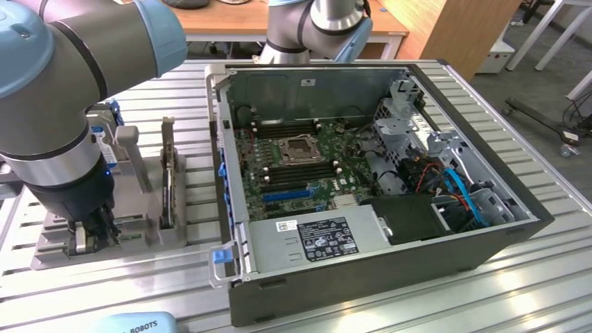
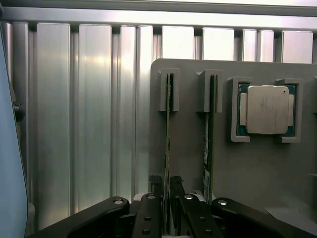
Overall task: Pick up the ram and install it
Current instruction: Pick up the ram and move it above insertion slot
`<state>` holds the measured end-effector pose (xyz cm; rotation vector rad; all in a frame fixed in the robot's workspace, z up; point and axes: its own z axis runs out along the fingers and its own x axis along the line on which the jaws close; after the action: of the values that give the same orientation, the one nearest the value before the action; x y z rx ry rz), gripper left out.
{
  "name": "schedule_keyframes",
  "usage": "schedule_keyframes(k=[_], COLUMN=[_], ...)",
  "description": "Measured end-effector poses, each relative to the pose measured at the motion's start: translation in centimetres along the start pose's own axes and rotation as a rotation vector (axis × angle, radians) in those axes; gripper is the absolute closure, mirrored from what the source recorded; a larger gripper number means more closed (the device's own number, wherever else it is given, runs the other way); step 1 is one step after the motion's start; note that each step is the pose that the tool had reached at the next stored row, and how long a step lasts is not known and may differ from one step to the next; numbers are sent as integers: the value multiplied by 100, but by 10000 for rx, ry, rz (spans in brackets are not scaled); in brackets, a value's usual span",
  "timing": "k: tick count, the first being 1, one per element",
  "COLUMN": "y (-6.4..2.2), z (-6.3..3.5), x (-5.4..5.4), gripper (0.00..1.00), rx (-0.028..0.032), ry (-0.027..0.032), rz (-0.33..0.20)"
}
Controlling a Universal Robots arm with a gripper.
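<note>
The ram (image 2: 167,148) stands on edge in a slot of the grey holder (image 2: 247,168), and the gripper (image 2: 166,191) is drawn in narrow on it, one finger on each flat face near one end. It looks a light, stiff, thin board. I'd call it fragile at the chips and the contact edge, so holding the flat faces and lifting straight out of the slot seems the safe way. A second stick (image 2: 208,144) stands just beside it, then the CPU (image 2: 267,109). The holder sits on the ribbed counter (image 2: 94,124), beside the open case (image 1: 370,284).
</note>
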<state>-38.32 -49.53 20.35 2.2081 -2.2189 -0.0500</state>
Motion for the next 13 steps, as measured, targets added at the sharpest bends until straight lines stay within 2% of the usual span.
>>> schedule_keyframes(k=[13], y=[0], z=[13], x=[0], gripper=[79], rx=[0], ry=[0], rz=[0])
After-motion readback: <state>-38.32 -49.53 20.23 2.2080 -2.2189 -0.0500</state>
